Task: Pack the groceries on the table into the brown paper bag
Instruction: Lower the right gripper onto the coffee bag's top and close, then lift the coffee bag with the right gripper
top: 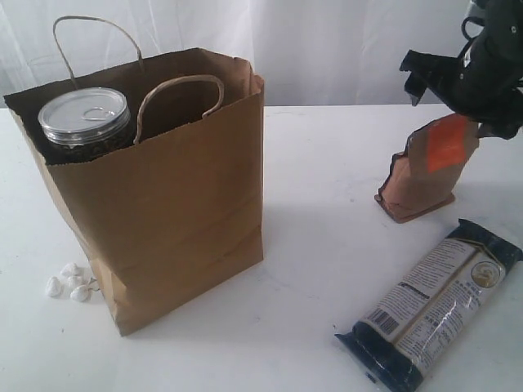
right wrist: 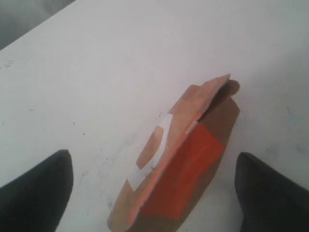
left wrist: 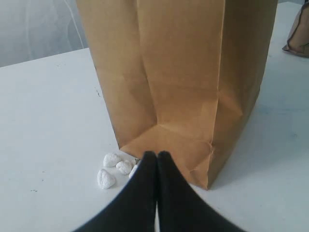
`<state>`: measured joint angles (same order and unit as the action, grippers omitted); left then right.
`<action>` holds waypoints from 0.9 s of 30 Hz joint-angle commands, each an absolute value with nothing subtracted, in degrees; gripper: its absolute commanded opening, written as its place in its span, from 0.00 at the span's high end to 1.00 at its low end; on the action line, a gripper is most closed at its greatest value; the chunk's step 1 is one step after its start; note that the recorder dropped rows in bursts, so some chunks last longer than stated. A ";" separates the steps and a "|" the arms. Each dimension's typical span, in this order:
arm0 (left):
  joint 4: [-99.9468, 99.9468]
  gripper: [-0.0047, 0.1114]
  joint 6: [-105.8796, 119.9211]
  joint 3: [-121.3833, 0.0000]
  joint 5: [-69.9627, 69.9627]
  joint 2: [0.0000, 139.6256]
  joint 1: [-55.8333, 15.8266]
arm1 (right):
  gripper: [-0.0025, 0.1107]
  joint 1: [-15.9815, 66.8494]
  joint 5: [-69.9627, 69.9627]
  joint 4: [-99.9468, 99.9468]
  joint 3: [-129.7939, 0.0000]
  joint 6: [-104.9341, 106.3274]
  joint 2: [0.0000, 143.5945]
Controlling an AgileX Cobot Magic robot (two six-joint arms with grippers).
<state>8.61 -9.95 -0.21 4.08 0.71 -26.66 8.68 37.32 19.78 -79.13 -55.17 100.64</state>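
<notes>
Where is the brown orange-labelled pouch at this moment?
In the exterior view the pouch stands on the right side of the table, beneath the open right gripper, behind the long dark-blue packet.

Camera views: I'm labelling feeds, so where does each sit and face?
Exterior: raised off the arms, facing the tall brown paper bag and white tabletop; right pincer shows.
Left wrist: low, facing the bag's base; shut left pincer shows.
Right wrist: above the brown orange-labelled pouch, looking down; open right pincer shows.
Shared: bag, exterior and left wrist; pouch, exterior and right wrist.
</notes>
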 commanded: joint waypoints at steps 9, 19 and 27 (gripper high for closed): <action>8.83 0.96 -10.33 0.00 4.39 0.38 -26.98 | 0.24 7.96 36.31 20.88 -80.66 -54.73 107.50; 8.83 0.96 -10.33 0.00 4.39 0.38 -26.98 | 0.86 7.96 42.92 20.63 -80.66 -39.22 107.40; 8.83 0.96 -10.33 0.00 4.39 0.38 -26.98 | 0.98 9.33 47.56 19.41 -80.66 -22.57 103.69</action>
